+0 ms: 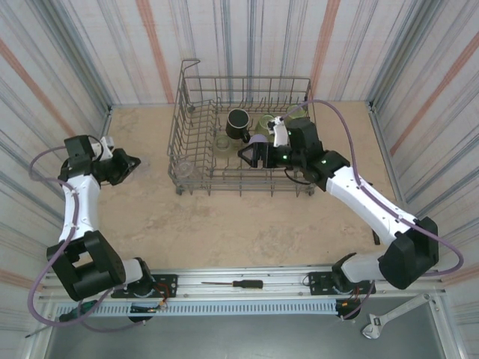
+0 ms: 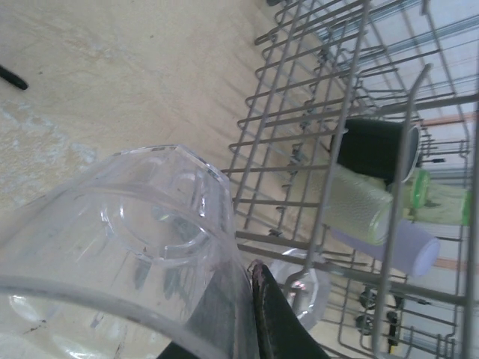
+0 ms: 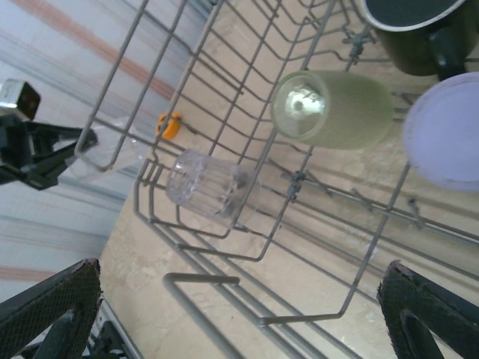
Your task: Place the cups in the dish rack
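Observation:
The grey wire dish rack (image 1: 179, 112) stands at the back middle of the table. Inside it are a black mug (image 1: 239, 123), an olive-green tumbler (image 1: 222, 143) standing upside down, a lavender cup (image 1: 258, 139) and a clear cup (image 1: 182, 170) in the near left corner. My left gripper (image 1: 126, 166) hangs left of the rack, outside it. It is shut on the wall of another clear cup (image 2: 127, 247), one finger inside and one outside (image 2: 258, 314). My right gripper (image 1: 251, 155) is over the rack's near side, open and empty, above the rack floor (image 3: 239, 307).
A second greenish cup (image 1: 266, 120) sits at the rack's back, beside the mug. A screwdriver (image 1: 236, 283) lies on the front rail between the arm bases. Striped walls close in the table on three sides. Bare tabletop lies in front of the rack.

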Tool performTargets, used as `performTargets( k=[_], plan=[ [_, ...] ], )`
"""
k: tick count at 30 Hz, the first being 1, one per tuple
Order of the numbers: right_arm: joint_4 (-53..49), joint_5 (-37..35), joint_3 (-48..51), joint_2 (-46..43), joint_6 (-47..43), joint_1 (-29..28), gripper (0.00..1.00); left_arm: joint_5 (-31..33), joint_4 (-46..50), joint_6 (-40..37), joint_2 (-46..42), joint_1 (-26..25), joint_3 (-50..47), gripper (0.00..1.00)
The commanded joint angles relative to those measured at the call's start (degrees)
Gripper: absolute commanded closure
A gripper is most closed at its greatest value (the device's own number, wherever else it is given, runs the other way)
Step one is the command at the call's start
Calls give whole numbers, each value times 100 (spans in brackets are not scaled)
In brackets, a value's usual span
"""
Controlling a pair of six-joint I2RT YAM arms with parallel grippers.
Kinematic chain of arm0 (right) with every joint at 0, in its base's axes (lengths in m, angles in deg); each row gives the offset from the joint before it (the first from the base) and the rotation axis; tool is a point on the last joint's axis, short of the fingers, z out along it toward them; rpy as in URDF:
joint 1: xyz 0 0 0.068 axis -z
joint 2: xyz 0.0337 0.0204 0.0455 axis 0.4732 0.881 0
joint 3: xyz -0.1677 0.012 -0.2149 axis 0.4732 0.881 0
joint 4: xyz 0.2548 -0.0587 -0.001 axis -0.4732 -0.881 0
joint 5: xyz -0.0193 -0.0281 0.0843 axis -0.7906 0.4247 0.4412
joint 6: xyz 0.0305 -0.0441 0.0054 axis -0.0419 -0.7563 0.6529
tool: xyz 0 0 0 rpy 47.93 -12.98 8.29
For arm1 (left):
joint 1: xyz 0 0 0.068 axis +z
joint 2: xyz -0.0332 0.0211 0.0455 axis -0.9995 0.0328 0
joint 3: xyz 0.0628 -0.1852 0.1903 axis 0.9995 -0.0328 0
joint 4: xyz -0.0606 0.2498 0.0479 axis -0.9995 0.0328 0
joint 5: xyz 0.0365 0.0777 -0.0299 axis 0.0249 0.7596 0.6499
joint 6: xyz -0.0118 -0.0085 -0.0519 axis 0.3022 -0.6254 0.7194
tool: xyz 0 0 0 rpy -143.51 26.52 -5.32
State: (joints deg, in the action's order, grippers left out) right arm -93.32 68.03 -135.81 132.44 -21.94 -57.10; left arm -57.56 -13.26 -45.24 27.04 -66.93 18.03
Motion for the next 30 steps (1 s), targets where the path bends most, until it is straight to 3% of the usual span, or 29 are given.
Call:
performTargets(
  k=[1, 7, 15, 30],
  plan=[
    [-93, 482, -146, 60, -122, 184, 1, -332, -287, 421, -292, -135, 322, 100],
    [-204, 742, -228, 19, -220, 376, 1, -445, -692, 770, -341, -257, 500, 100],
    [-107, 887, -245, 132, -229, 443, 1, -1415, -1837, 1511, -64, -263, 791, 100],
    [713, 921, -192, 347, 290, 443, 1, -2387, -2818, 1671, 274, -914, 978, 100]
  ],
)
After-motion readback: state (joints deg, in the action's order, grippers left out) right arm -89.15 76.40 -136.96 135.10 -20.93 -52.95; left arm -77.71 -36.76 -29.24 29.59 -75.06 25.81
